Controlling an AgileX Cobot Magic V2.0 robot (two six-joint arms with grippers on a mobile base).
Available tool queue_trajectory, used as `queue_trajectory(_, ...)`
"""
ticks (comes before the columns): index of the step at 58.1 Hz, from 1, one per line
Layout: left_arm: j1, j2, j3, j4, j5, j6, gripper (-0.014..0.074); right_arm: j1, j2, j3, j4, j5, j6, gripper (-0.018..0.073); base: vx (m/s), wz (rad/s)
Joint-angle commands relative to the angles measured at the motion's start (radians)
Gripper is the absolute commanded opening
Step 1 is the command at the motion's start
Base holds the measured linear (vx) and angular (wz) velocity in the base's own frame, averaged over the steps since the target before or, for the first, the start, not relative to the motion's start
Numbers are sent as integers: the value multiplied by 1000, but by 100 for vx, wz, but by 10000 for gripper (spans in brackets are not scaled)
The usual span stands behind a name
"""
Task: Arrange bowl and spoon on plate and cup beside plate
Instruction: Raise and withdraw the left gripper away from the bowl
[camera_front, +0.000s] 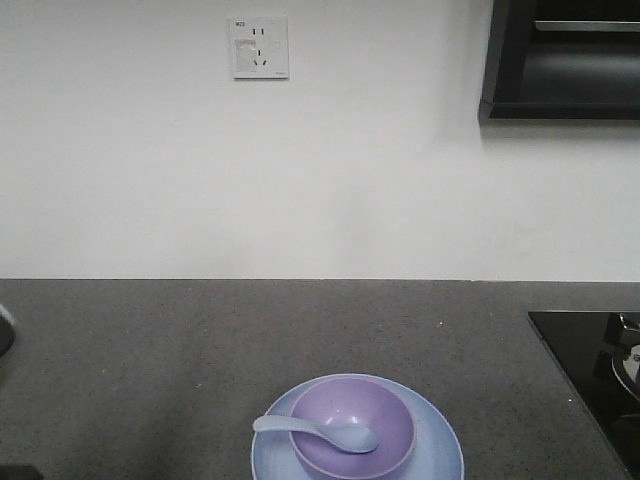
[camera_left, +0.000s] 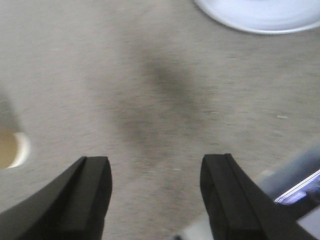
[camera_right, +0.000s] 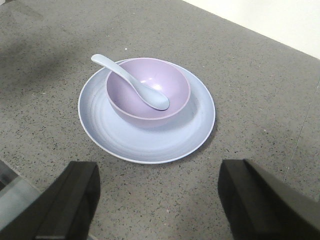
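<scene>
**Bowl and spoon are on the plate; the cup stands apart from it, and both claws are empty.**

Front view: the bowl (camera_front: 352, 425) sits centred on the plate (camera_front: 438, 445). The spoon (camera_front: 320, 432) lies scoop-in with its handle over the rim, so that half of the task looks done. The counter (camera_front: 200, 340) is bare behind, and a cooktop (camera_front: 585, 365) bounds the right side.

Left wrist view: the left gripper (camera_left: 155, 165) has its jaws apart over bare counter. The cup (camera_left: 10, 147), blurred at the frame's edge, is well apart from the plate's rim, so it likely needs bringing over.

Right wrist view: the right gripper (camera_right: 160, 172) is spread wide and holds nothing, just short of the plate, with free counter all round.
</scene>
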Motion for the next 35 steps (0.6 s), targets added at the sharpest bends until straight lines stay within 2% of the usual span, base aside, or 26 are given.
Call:
queue_trajectory(1,35,52,-74,137,-33,-28,489,1,-5,-28,-7,-76,-7,561,0,0)
queue_trajectory(10,133,172,-152,255,-47,-28,489,1,-5,-28,-7,-76,-7,561,0,0)
queue_trajectory(20,290,321,-279,253,-18,-4,489,1,-5,-28,-7,-77,-7,561,0,0)
queue_trajectory(25,373,390,-359,208,6,30,489,1,-5,-28,-7,-79,-7,561,0,0)
queue_trajectory(35,559,490,-512,12,31,136,489,1,-5,-28,-7,-78,-7,561,0,0)
